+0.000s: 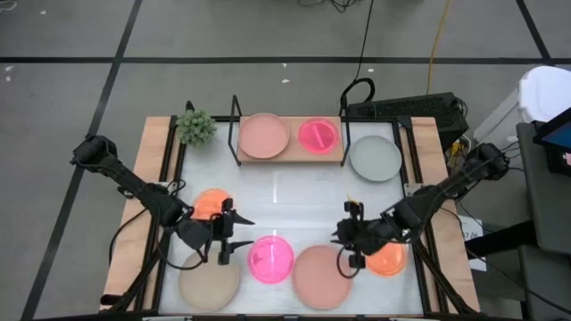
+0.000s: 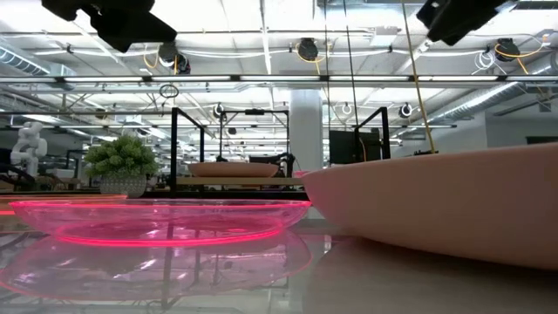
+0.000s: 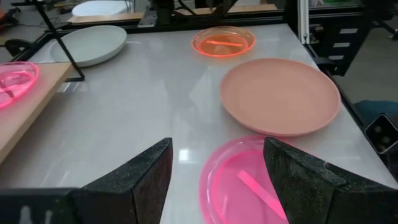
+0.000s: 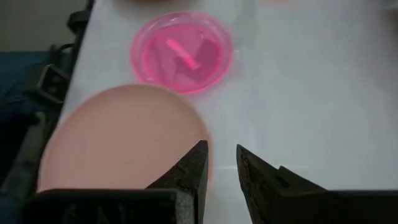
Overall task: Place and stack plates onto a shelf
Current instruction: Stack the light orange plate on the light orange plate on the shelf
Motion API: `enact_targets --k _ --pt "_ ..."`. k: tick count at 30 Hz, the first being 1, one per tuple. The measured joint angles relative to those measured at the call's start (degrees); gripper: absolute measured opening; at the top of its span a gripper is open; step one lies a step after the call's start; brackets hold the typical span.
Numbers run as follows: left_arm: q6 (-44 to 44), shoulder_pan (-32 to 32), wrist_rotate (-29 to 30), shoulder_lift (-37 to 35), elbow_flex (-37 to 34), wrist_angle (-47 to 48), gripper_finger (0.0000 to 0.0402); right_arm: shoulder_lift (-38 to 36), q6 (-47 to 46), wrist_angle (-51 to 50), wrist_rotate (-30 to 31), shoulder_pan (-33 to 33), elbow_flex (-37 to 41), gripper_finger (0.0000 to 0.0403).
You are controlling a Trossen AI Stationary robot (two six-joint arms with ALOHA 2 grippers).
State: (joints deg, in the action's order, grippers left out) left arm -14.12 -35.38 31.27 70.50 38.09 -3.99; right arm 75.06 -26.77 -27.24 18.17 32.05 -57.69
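The shelf (image 1: 290, 153) carries a dusty pink plate (image 1: 264, 135) and a hot pink plate (image 1: 318, 136), far ahead of both my jaws. Another hot pink plate (image 3: 249, 183) lies on the surface (image 1: 294, 192) just beyond my left jaws (image 1: 228, 239), spread and empty. A big pink plate (image 4: 124, 140) lies just ahead of my right jaws (image 4: 221, 171), nearly together, pinching nothing.

Beige plate (image 1: 209, 281) half under left arm
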Motion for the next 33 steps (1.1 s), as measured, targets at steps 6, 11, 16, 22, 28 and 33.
enact_targets --k 6,11,16,22,28,33 --pt "-0.20 -0.72 0.02 0.00 0.00 0.00 0.0257 1.55 -4.61 -0.02 -0.13 4.69 0.00 0.0070" --pt "-0.21 -0.76 0.02 -0.01 0.00 0.00 0.0257 2.91 -10.77 -0.01 -0.29 8.27 0.00 0.0070" --pt "-0.16 -0.76 0.02 0.00 0.00 0.02 0.0257 5.38 -13.92 0.25 -3.00 11.96 0.00 0.0070" --pt "-0.14 -0.75 0.03 0.00 0.00 0.44 0.0257 9.26 -18.72 3.58 -5.50 14.32 0.00 0.0081" --pt "-0.18 -0.74 0.09 0.00 0.00 0.44 0.0257 12.99 -17.53 6.66 -10.23 15.76 0.00 0.0117" --pt "-0.21 -0.70 0.19 0.00 0.00 0.44 0.0257 14.92 -13.80 8.04 -15.25 16.58 0.00 0.0135"
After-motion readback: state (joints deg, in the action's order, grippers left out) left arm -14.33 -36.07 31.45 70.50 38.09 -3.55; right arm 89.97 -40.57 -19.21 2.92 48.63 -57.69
